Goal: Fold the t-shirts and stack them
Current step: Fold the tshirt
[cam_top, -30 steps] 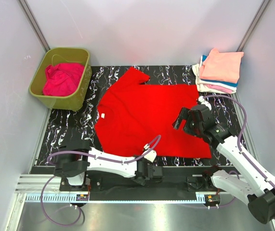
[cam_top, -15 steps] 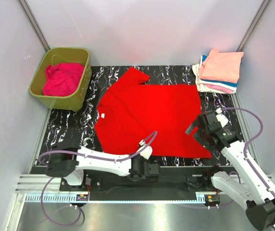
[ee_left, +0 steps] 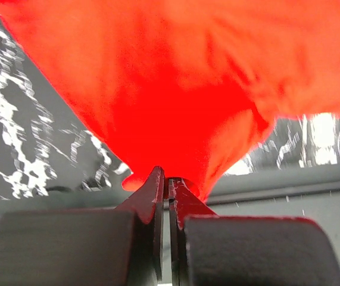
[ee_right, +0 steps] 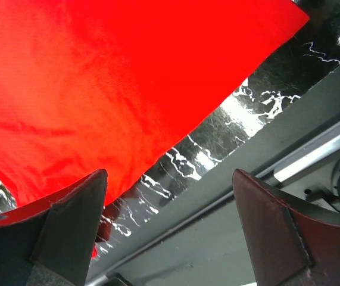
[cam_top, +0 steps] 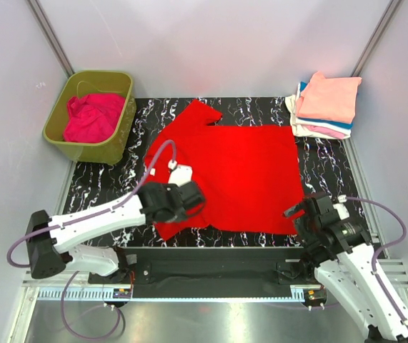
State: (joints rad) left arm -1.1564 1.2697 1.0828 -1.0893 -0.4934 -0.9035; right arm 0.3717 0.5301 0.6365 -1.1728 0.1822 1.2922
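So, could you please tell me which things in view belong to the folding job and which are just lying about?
Belongs to the job: red t-shirt, pinched by the left end effector; open right end effector; magenta t-shirt; stack of folded t-shirts.
Just lying about: olive-green tub holding the magenta t-shirt; table.

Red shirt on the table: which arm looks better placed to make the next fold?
Left, probably. The left gripper is shut on the red t-shirt, pinching its near edge. The right gripper hangs open by the near right corner, holding nothing.
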